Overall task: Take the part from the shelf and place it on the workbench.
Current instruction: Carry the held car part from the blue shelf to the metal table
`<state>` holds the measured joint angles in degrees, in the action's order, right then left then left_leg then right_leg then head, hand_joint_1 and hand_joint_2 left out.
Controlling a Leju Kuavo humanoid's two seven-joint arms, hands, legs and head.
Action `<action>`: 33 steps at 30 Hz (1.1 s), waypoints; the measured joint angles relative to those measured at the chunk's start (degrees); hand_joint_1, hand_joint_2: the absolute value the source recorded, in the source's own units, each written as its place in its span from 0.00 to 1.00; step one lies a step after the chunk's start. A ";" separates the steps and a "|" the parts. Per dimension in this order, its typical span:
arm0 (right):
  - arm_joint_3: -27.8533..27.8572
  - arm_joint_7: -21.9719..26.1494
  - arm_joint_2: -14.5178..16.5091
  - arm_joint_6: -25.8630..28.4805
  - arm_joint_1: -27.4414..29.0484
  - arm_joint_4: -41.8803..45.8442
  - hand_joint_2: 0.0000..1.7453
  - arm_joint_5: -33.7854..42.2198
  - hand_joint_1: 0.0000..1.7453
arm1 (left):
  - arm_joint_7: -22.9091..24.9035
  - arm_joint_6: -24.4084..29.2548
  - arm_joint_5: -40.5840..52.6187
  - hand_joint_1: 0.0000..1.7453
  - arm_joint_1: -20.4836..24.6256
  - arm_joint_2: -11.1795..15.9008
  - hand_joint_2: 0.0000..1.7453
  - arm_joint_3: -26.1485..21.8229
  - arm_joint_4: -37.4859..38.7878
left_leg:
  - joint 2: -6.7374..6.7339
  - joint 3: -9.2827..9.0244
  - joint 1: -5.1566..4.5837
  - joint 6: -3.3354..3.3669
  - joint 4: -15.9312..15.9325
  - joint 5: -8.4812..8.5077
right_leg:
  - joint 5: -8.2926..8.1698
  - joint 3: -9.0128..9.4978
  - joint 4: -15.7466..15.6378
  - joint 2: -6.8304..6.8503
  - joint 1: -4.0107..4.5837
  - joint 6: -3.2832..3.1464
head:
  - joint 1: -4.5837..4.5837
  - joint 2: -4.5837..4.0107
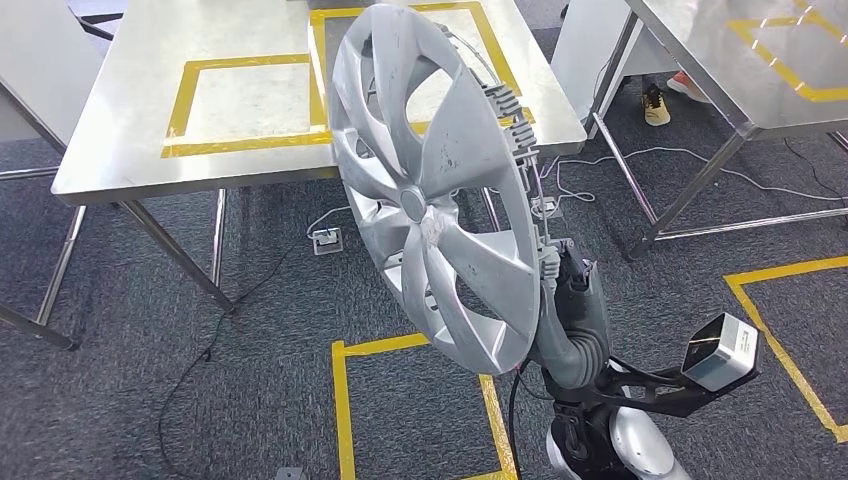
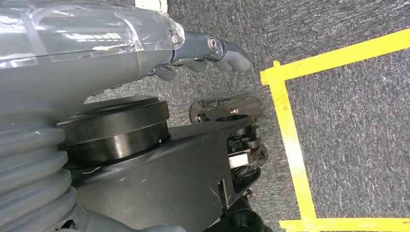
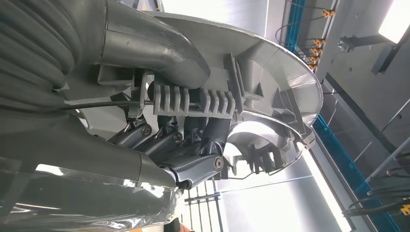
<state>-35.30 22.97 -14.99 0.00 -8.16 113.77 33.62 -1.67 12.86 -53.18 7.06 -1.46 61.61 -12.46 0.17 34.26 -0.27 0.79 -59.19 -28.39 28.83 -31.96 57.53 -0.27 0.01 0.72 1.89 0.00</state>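
1. Part: a silver wheel cover with curved spokes, held upright on edge in the air in front of the robot, its face turned toward the robot's left. In the head view its upper rim overlaps the near edge of the worktop; nothing shows it touching that surface.
2. Right hand: grips the part at its rim. In the right wrist view the fingers are curled around the ribbed clips and wire ring on the back of the part, with the thumb pressed on the other side of the rim.
3. Left hand: hangs above the grey carpet, fingers open and nearly straight with nothing in them.
4. Worktop: a steel table marked with 2 rectangles of yellow tape. The left rectangle encloses bare metal; the part hides most of the right one.
5. Second steel table: stands at the upper right, also carrying a yellow tape outline; a person's shoe rests on the carpet beside its leg.
6. Floor: grey carpet with yellow tape squares and loose cables running to a socket under the worktop.
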 joint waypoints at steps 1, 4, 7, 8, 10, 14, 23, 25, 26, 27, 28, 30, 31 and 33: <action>0.00 0.00 0.00 0.00 0.00 0.00 1.00 0.00 1.00 | -0.01 0.01 0.01 0.00 0.00 0.00 1.00 0.00 0.00 | 0.00 0.00 0.00 0.00 0.00 0.00 | 0.00 0.00 0.00 0.00 0.00 0.00 | -0.01 0.00; 0.00 0.00 0.00 0.00 -0.01 -0.01 1.00 0.00 1.00 | -0.02 0.00 0.02 0.00 0.00 0.00 1.00 0.00 0.00 | -0.01 -0.01 0.00 0.01 0.00 -0.01 | 0.00 0.01 -0.01 0.00 0.00 0.00 | -0.01 0.00; 0.00 0.00 0.00 0.00 -0.02 -0.02 1.00 0.00 1.00 | -0.02 -0.01 0.02 0.00 0.00 0.01 1.00 0.00 0.00 | -0.01 -0.01 0.00 0.01 0.00 -0.01 | 0.00 0.01 -0.01 0.00 0.00 0.00 | -0.02 0.00; 0.00 0.00 0.00 0.00 -0.02 -0.02 1.00 0.00 1.00 | -0.02 -0.01 0.02 0.00 0.00 0.02 1.00 0.00 0.00 | -0.02 -0.01 0.00 0.01 0.00 -0.01 | 0.00 0.01 -0.01 0.00 0.00 0.00 | -0.03 0.00; 0.00 0.00 0.00 0.00 -0.02 -0.02 1.00 0.00 1.00 | -0.02 -0.01 0.02 0.00 0.00 0.01 1.00 0.00 0.00 | -0.02 -0.02 0.00 0.01 0.00 -0.01 | 0.00 0.02 -0.01 0.00 0.00 0.00 | -0.02 0.00; 0.00 0.00 0.00 0.00 -0.02 -0.02 1.00 0.00 1.00 | -0.02 -0.01 0.02 0.00 0.00 0.01 1.00 0.00 0.00 | -0.03 -0.02 0.00 0.01 0.00 -0.01 | 0.00 0.02 -0.01 0.00 0.00 0.00 | -0.01 0.00; 0.00 0.00 -0.01 0.00 -0.02 -0.02 1.00 0.00 1.00 | -0.01 -0.01 0.02 0.00 0.00 0.01 1.00 0.00 0.00 | -0.04 -0.03 0.00 0.01 0.00 -0.01 | 0.00 0.03 -0.02 0.00 0.00 0.00 | -0.01 0.00; 0.00 0.00 -0.02 0.00 -0.02 -0.02 1.00 0.00 1.00 | 0.00 -0.01 0.02 0.00 0.00 0.01 1.00 0.00 0.00 | -0.04 -0.04 0.00 0.01 0.00 -0.01 | 0.00 0.04 -0.02 0.00 0.00 0.00 | -0.01 0.00; 0.00 0.00 -0.02 0.00 -0.02 -0.02 1.00 0.00 1.00 | 0.00 -0.01 0.02 0.00 0.00 0.01 1.00 0.00 0.00 | -0.04 -0.04 0.00 0.01 0.00 -0.01 | 0.00 0.04 -0.02 0.00 0.00 0.00 | -0.01 0.00; 0.00 0.00 -0.02 0.00 -0.02 -0.02 1.00 0.00 1.00 | 0.01 -0.01 0.02 0.00 0.00 0.01 1.00 0.00 0.00 | -0.04 -0.04 0.00 0.01 0.00 -0.01 | 0.00 0.04 -0.02 0.00 0.00 0.00 | -0.01 0.00; 0.00 0.00 -0.02 0.00 -0.02 -0.02 1.00 0.00 1.00 | 0.01 -0.01 0.02 0.00 0.00 0.00 1.00 0.00 0.00 | -0.04 -0.04 0.00 0.01 0.00 -0.01 | 0.00 0.04 -0.02 0.00 0.00 0.00 | -0.02 0.00; 0.00 0.00 -0.01 0.00 -0.02 -0.02 1.00 0.00 1.00 | 0.01 -0.02 0.02 0.00 0.00 0.00 1.00 0.00 0.00 | -0.03 -0.05 0.00 0.01 0.00 -0.01 | 0.00 0.04 -0.02 0.00 0.00 0.00 | -0.02 0.00; 0.00 0.00 -0.01 0.00 -0.02 -0.02 1.00 0.00 1.00 | 0.01 -0.05 0.02 0.00 0.00 0.01 1.00 0.00 0.00 | -0.03 -0.05 0.00 0.01 0.00 -0.01 | 0.00 0.05 -0.02 0.00 0.00 0.00 | -0.02 0.00; 0.00 0.00 -0.02 0.00 -0.01 -0.02 1.00 0.00 1.00 | 0.01 -0.10 0.02 0.00 0.00 0.01 1.00 0.00 0.00 | -0.03 -0.05 0.00 0.01 0.00 -0.01 | 0.00 0.05 -0.01 0.00 0.00 0.00 | -0.03 0.00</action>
<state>-35.30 22.97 -15.01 0.00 -8.17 113.74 33.62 -1.66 12.76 -53.16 7.07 -1.46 61.61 -12.46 0.14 34.20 -0.27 0.80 -59.19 -28.40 28.83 -31.91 57.51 -0.27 0.01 0.72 1.86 0.00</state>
